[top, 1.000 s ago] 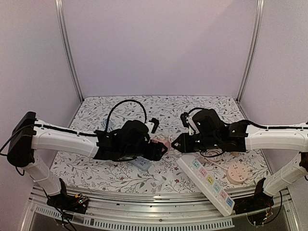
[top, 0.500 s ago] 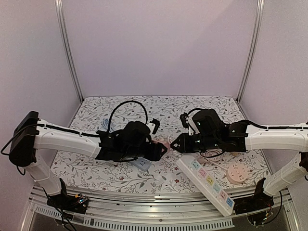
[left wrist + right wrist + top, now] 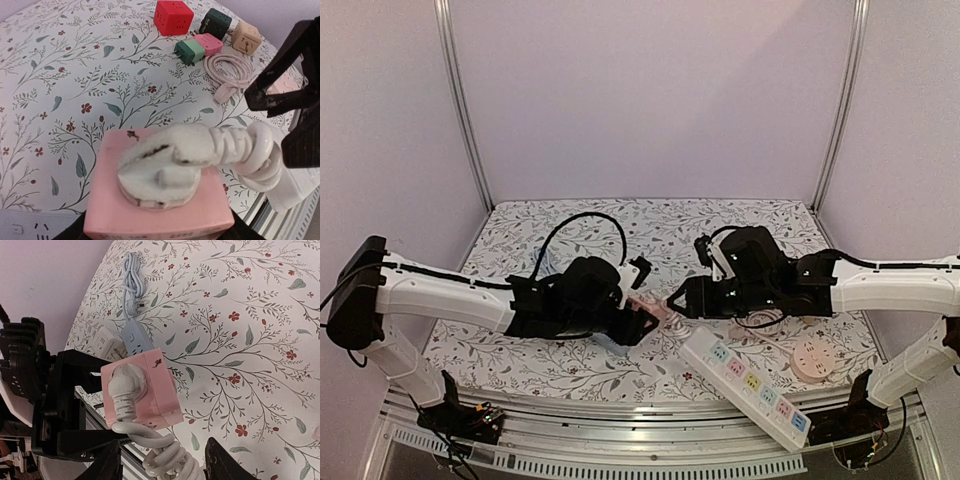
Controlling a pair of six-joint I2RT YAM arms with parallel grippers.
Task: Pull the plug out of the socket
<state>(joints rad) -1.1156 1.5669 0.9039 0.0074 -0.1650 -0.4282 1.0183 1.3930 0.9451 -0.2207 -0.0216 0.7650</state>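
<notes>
A pink cube socket is held off the table with my left gripper shut on its sides; only the black jaw tips show at the bottom of the left wrist view. A white plug sits pushed into the cube's face, and its thick coiled white cord trails off to the right. In the right wrist view the socket, plug and cord are just ahead of my right gripper. That gripper is open, its fingers either side of the cord coil. From above, both grippers meet at the socket.
A long white power strip lies at the front right, beside a round pink socket. A blue strip and its cable lie under the left arm. A red cube, small adapters and a pink cable sit further back.
My right gripper has gone from shut to open and let go of the cord. The left arm has drawn back slightly with the socket. The white power strip has shifted left.
</notes>
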